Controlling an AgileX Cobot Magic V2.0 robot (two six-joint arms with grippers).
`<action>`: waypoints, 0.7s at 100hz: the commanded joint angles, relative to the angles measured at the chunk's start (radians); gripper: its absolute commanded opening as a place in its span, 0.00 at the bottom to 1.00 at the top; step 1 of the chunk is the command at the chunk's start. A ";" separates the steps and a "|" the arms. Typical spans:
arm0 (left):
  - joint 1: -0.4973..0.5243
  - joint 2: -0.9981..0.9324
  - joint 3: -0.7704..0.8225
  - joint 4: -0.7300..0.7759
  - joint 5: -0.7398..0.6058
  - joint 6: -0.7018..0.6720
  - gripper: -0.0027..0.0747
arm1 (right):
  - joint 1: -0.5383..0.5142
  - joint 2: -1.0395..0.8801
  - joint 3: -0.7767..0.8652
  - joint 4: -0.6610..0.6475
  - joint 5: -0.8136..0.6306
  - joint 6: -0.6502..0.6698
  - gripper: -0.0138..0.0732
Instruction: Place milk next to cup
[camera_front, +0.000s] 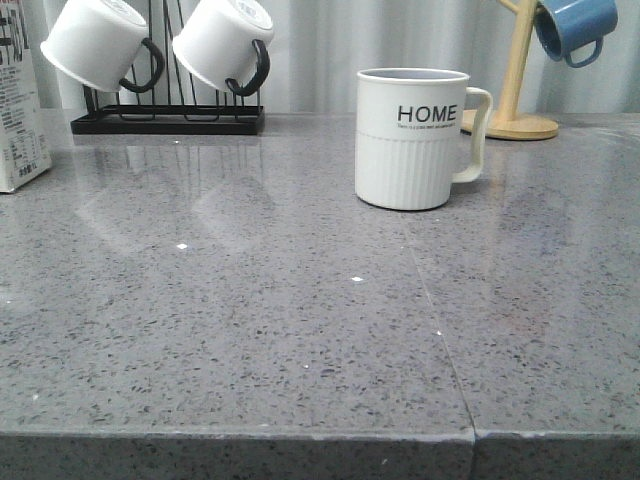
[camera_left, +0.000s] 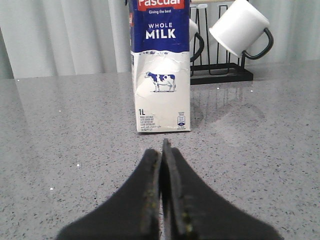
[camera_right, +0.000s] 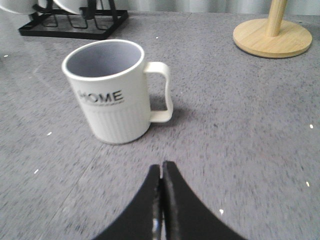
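milk (camera_left: 161, 75) stands upright at far left edge of desk (camera_front: 300, 340), well apart from cup (camera_front: 412, 138) mid-back. left pincer (camera_left: 163, 150) closed, empty; right pincer (camera_right: 162, 172) closed too. open left wide, grab carton low, keep straight.

A grey speckled stone counter (camera_front: 300, 330) is filling the frame, a seam running down its right half and its polished surface reflecting soft light. Pale pleated curtains (camera_front: 330, 40) are hanging behind. A black wire rack (camera_front: 165, 118) is sitting at upper left, a wooden mug tree (camera_front: 515, 95) standing at upper right.
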 joint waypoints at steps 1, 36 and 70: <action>0.001 -0.030 0.060 -0.001 -0.072 0.000 0.01 | -0.004 -0.117 -0.025 -0.002 0.079 -0.004 0.08; 0.004 -0.030 0.060 -0.001 -0.080 0.000 0.01 | -0.004 -0.521 -0.025 -0.003 0.454 -0.004 0.08; 0.004 -0.017 -0.109 -0.006 0.012 0.000 0.01 | -0.004 -0.600 -0.025 -0.003 0.540 -0.004 0.08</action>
